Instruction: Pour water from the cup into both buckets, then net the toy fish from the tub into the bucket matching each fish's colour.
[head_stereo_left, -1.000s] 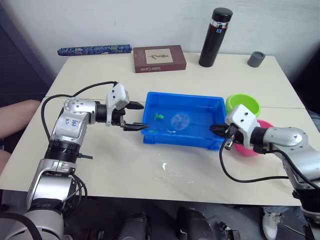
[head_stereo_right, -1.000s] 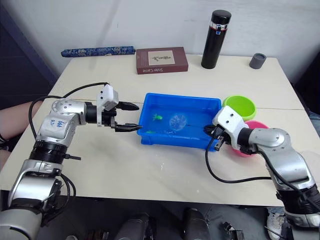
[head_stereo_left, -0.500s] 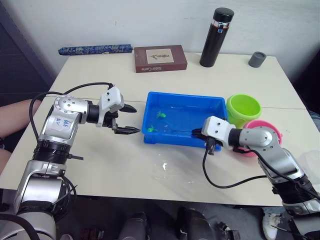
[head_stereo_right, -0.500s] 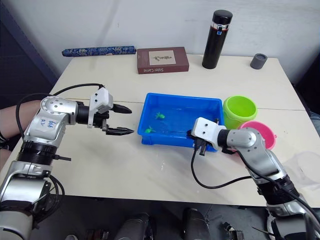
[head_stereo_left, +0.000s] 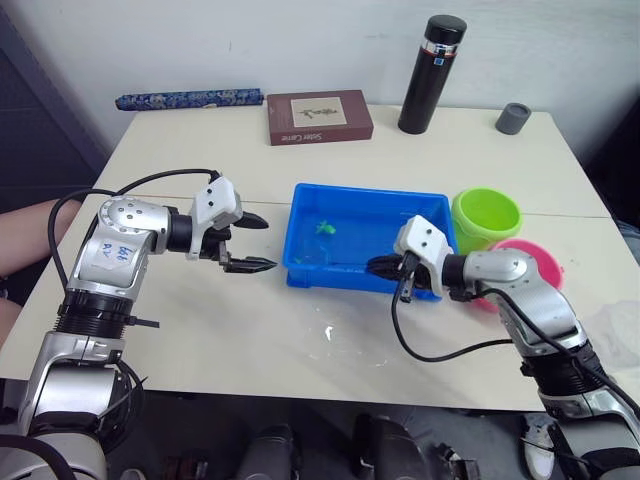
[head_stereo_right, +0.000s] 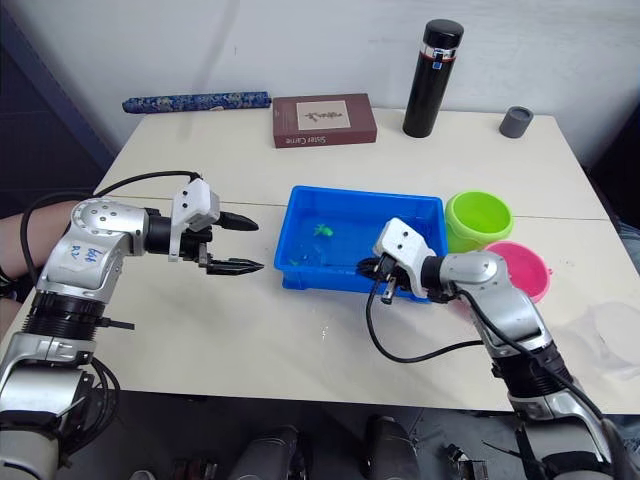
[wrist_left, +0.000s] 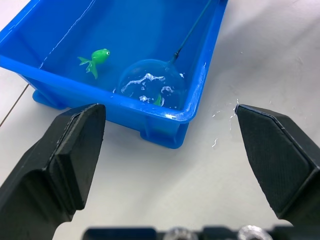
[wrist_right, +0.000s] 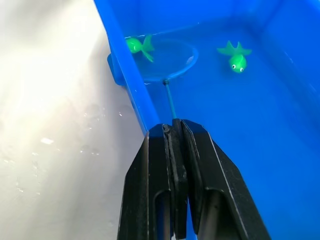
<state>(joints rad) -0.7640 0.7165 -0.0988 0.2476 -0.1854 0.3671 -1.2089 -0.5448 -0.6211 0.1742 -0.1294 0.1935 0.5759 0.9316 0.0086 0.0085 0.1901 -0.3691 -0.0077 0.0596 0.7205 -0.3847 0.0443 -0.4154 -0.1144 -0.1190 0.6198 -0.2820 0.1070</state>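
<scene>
The blue tub (head_stereo_left: 365, 236) sits mid-table with water in it. My right gripper (wrist_right: 173, 125) is over the tub's front wall, shut on the net's thin wire handle. The net (wrist_left: 150, 90) lies in the water at the tub's front left corner, with one green toy fish (wrist_right: 137, 45) in its hoop. Another green fish (head_stereo_left: 323, 227) floats further back. The lime green bucket (head_stereo_left: 486, 218) and the pink bucket (head_stereo_left: 530, 262) stand right of the tub. My left gripper (head_stereo_left: 268, 244) is open and empty just left of the tub. The clear cup (head_stereo_right: 612, 325) sits at the table's right edge.
A tall black flask (head_stereo_left: 430, 75), a small grey cup (head_stereo_left: 512, 117), a brown book (head_stereo_left: 319, 117) and a blue patterned roll (head_stereo_left: 188, 99) line the far side. Water drops (head_stereo_left: 330, 335) lie in front of the tub. A person's arm (head_stereo_left: 25, 235) is left of the table.
My right gripper has moved left along the tub's front, dragging the net to the front left corner, where a green fish now lies in it. My left gripper has drawn back from the tub.
</scene>
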